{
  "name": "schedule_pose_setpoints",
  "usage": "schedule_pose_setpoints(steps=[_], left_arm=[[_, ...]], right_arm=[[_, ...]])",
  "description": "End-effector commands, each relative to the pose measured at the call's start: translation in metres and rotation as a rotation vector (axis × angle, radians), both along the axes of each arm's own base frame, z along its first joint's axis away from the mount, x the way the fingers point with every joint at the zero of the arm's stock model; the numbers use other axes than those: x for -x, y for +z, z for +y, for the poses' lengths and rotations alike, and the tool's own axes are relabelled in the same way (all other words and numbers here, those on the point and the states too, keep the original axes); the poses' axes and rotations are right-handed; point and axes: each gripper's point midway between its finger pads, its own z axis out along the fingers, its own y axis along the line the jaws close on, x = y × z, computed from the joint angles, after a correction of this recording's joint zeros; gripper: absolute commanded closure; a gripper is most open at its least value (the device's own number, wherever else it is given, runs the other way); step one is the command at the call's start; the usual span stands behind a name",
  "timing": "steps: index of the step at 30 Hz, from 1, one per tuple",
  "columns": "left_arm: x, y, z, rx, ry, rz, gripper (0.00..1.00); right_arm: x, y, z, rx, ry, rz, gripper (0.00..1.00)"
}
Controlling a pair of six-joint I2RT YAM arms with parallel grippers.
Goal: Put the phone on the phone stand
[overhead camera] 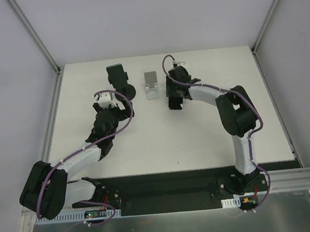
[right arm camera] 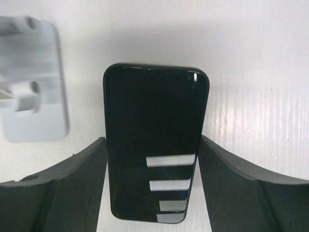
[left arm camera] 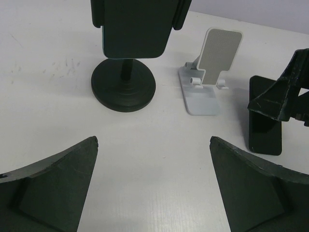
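Note:
The black phone (right arm camera: 155, 125) lies lengthwise between my right gripper's (right arm camera: 152, 141) fingers, which press on both of its long edges. In the top view this gripper (overhead camera: 174, 100) sits just right of the silver-grey phone stand (overhead camera: 151, 85), with the phone (overhead camera: 174, 104) under it near the table. The left wrist view shows the phone (left arm camera: 264, 126) right of the stand (left arm camera: 207, 82), its far end under the right gripper. The stand's base (right arm camera: 34, 99) is at the right wrist view's left edge. My left gripper (left arm camera: 153, 145) is open and empty, near the black holder.
A black holder with a round disc base (overhead camera: 124, 91) and a clamp cradle (left arm camera: 133, 24) stands left of the stand, just beyond my left gripper (overhead camera: 122, 109). Metal frame rails run along the table's left and right edges.

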Motion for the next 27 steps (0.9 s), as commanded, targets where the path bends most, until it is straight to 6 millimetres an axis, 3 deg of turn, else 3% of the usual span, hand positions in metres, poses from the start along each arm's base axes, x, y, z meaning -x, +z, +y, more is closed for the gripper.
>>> schedule_pose_setpoints(steps=[1, 3, 9, 11, 12, 14, 15, 19, 27], left_arm=[[-0.002, 0.019, 0.001, 0.033, 0.008, -0.05, 0.02], [-0.002, 0.02, 0.001, 0.038, 0.007, -0.054, 0.02], [-0.001, 0.02, 0.002, 0.045, 0.01, -0.058, 0.02], [-0.001, 0.02, 0.003, 0.046, 0.017, -0.059, 0.02], [0.0, 0.021, 0.004, 0.045, 0.018, -0.064, 0.02], [0.0, 0.022, 0.004, 0.047, 0.019, -0.068, 0.02], [0.0, 0.02, 0.005, 0.045, 0.022, -0.065, 0.02], [-0.001, 0.02, 0.005, 0.044, 0.025, -0.064, 0.02], [-0.002, 0.018, 0.003, 0.042, 0.019, -0.058, 0.02]], right_arm=[[-0.034, 0.096, 0.025, -0.115, 0.022, -0.384, 1.0], [-0.036, 0.124, 0.028, -0.136, 0.027, -0.499, 0.99], [-0.036, 0.182, 0.053, -0.066, 0.051, -0.734, 0.99], [-0.036, 0.189, 0.066, -0.056, 0.054, -0.765, 0.99], [-0.04, 0.206, 0.069, -0.054, 0.038, -0.803, 0.99], [-0.043, 0.208, 0.08, -0.039, 0.046, -0.821, 0.99], [-0.046, 0.221, 0.085, -0.053, 0.043, -0.851, 0.99], [-0.056, 0.222, 0.101, -0.049, 0.079, -0.881, 0.99], [-0.065, 0.2, 0.117, -0.086, 0.092, -0.888, 0.99]])
